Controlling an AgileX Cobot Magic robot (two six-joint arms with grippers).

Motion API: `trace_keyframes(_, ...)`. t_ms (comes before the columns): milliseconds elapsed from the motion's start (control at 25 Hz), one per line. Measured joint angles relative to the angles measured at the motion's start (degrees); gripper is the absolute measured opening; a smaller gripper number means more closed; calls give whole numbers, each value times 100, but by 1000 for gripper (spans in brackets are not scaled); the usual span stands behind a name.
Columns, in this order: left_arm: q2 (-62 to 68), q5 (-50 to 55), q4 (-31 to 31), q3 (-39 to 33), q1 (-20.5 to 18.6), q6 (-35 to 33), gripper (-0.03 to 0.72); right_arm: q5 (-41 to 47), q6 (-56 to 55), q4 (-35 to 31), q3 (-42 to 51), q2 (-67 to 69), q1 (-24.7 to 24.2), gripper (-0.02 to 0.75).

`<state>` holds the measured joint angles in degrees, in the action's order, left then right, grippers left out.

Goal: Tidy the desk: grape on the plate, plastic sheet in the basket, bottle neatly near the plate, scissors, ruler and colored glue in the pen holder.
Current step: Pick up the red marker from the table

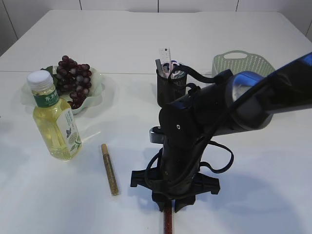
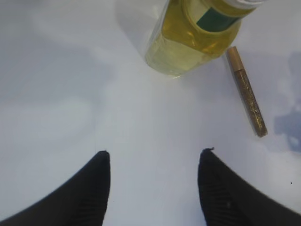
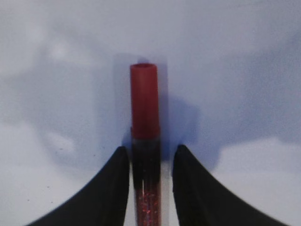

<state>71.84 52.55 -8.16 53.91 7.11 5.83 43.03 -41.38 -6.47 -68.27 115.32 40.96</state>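
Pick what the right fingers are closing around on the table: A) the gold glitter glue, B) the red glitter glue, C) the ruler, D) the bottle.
B: in the right wrist view the right gripper has its fingers on either side of the red glitter glue, while the gold glitter glue lies apart near the bottle.

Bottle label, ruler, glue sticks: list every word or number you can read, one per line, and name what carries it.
Bottle: green label with white characters, too blurred to read.
Ruler in the pen holder: markings too small to read.
Gold glitter glue: no text visible.
Red glitter glue between the right hand's fingers: no text visible.
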Motion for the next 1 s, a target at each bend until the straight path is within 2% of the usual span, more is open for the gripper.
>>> trace_keyframes(200, 0, 0, 0, 0, 0, 0, 435, 0, 0, 0, 0, 0, 0, 180)
trace_keyframes(320, 0, 0, 0, 0, 0, 0, 435, -9, 0, 0, 0, 0, 0, 155)
trace_keyframes(640, 0, 0, 2, 0, 0, 0, 435, 86, 245, -91, 0, 0, 0, 153)
trace_keyframes(840, 0, 12, 2, 0, 0, 0, 435, 117, 642, -798, 0, -57, -136, 152)
trace_keyframes(1000, 0, 23, -8, 0, 0, 0, 435, 117, 1036, -1058, 0, -320, -391, 150)
